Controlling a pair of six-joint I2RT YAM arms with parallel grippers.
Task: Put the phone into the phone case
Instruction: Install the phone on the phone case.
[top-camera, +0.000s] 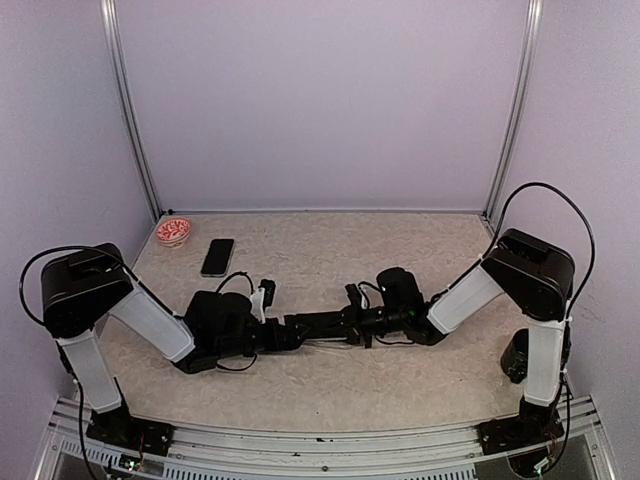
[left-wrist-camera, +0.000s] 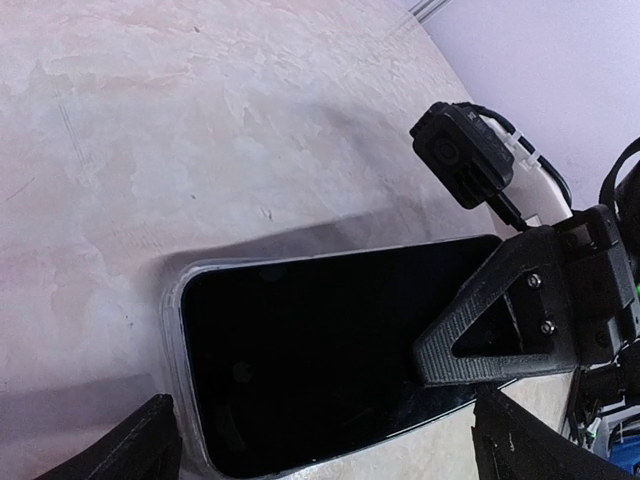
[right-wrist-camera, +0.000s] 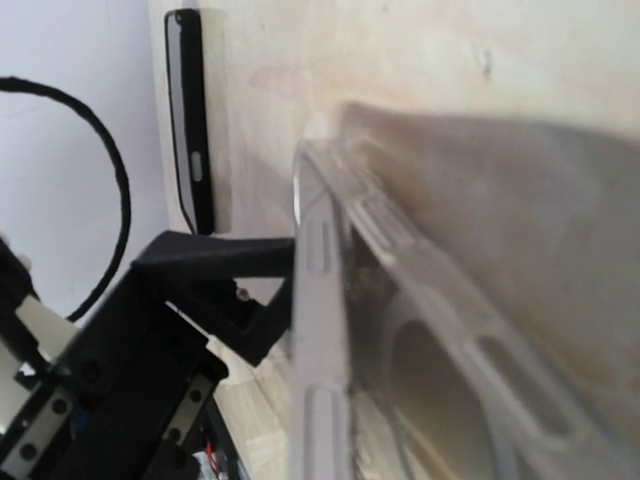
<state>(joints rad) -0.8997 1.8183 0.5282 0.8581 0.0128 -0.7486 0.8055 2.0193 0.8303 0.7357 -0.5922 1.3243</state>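
Observation:
The phone (left-wrist-camera: 300, 360) case, black and glossy with a clear rim, is held empty at the table's middle (top-camera: 318, 327). My left gripper (left-wrist-camera: 325, 445) is open, with its fingers (left-wrist-camera: 130, 450) standing either side of the case's near end and not touching it. My right gripper (right-wrist-camera: 310, 290) is shut on the far end of the phone case (right-wrist-camera: 330, 330). One of its fingers (left-wrist-camera: 480, 325) lies across the case's black panel. In the top view, left gripper (top-camera: 287, 335) and right gripper (top-camera: 352, 322) meet end to end over the phone case.
The dark phone (top-camera: 217, 257) lies flat at the back left and also shows in the right wrist view (right-wrist-camera: 190, 120). A small red bowl (top-camera: 173, 232) sits in the back left corner. Purple walls close three sides.

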